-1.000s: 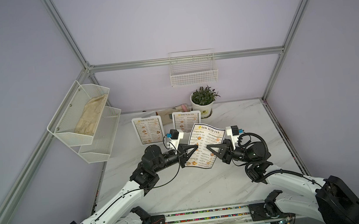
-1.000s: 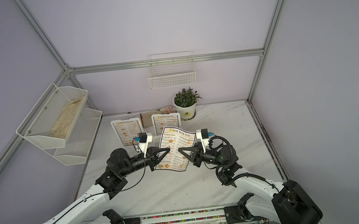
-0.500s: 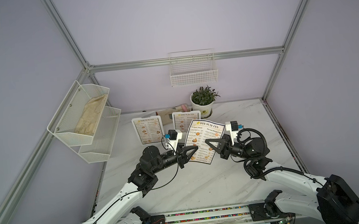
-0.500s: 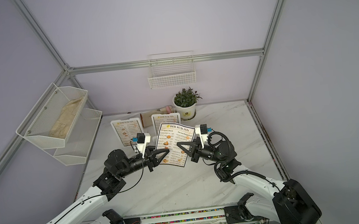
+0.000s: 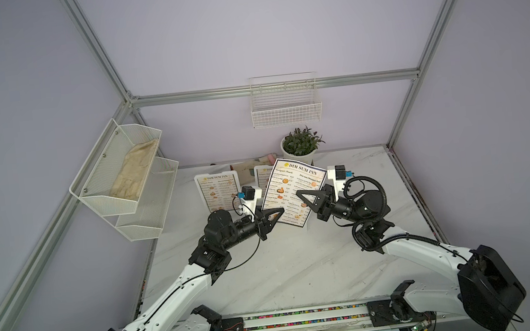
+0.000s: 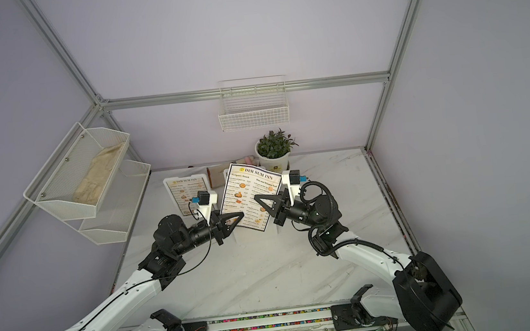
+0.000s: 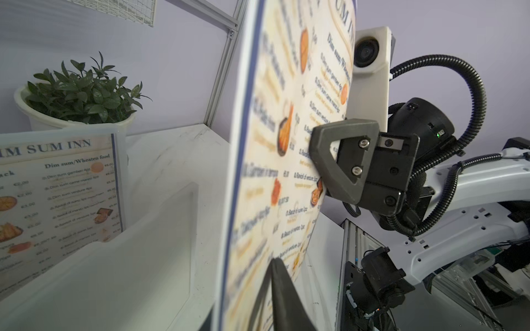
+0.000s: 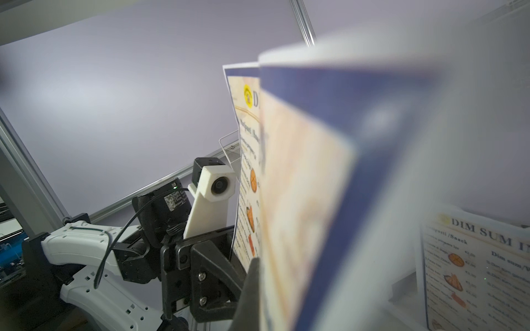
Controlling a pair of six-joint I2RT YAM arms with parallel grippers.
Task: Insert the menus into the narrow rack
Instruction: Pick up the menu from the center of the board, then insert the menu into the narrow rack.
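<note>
The left claw [image 5: 278, 212] is positioned at the lower corner of the menu [image 5: 289, 190], apparently to steady it; whether it is clamped cannot be determined. The menu is held upright between the claws, beside the rack [image 7: 160, 229] just beyond the left claw, presumably for edge-first insertion. The right claw [image 5: 298, 193] is closed on the menu's opposite edge.

We find a menu [image 5: 293, 190] upright above the table [image 5: 285, 271]. Behind it two other menus [image 5: 218, 193] stand in the rack [image 7: 143, 252]. Behind those sits the plant [image 5: 301, 142], under the wall basket [image 5: 285, 110]. Shelves [image 5: 131, 183] hang left.
</note>
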